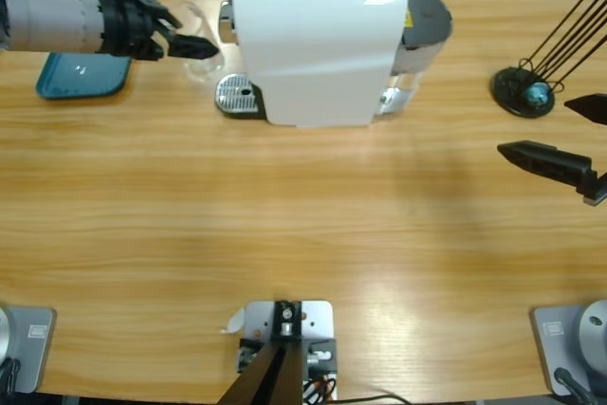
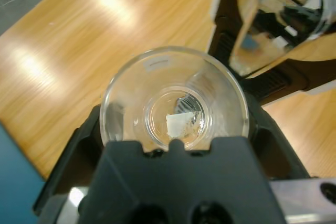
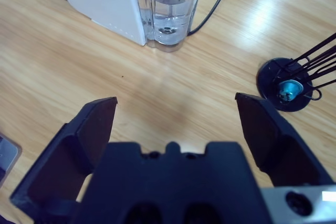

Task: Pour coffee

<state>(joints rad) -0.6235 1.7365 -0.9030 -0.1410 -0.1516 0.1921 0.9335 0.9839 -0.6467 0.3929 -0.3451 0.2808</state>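
My left gripper is shut on a small clear glass at the far left of the table, just left of the white coffee machine. Looking along the jaws, the glass sits between them, mouth toward the camera. Its bottom looks clear, with a small white patch and dark shapes showing through; the coffee is out of view. The machine's chrome spout is close at the upper right of that view. Below the spout sits the round metal drip tray. My right gripper hangs open and empty at the right edge, also seen from its wrist camera.
A teal tray lies under the left arm. A black wire capsule stand holding a teal capsule stands at the far right. The machine's water tank and cable are at its right end.
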